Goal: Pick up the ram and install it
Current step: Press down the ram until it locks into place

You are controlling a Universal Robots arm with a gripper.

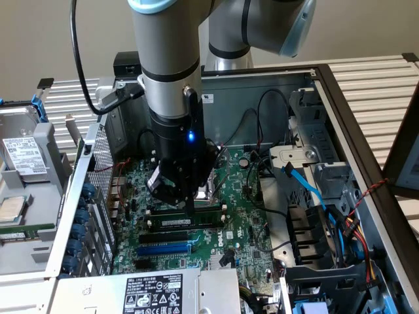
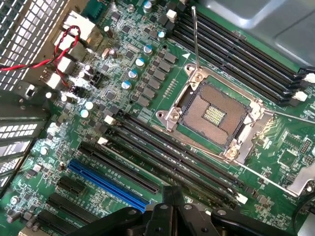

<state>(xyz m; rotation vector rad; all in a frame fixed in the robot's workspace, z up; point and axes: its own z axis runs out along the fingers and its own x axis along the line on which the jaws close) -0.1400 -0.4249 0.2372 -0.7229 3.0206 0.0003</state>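
From my station I see a plain beige wall point(image 1: 39, 33) behind the work area, evenly lit with no hard shadows. The tabletop point(image 1: 380, 85) is a pale slatted surface, its ribs running across the exterior view's right and showing again on the exterior view's left behind the case. A dark-framed panel point(image 1: 402, 150) leans in at the exterior view's right edge. The light looks soft and indoor.

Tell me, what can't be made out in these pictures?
- Exterior view: the black pincer covers most of the square metal processor socket.
- Wrist view: the pincer's own dark body hides the near ends of the long black memory slots; whether it holds anything is unclear.
- Exterior view: print on the white rectangular label is too small to read.
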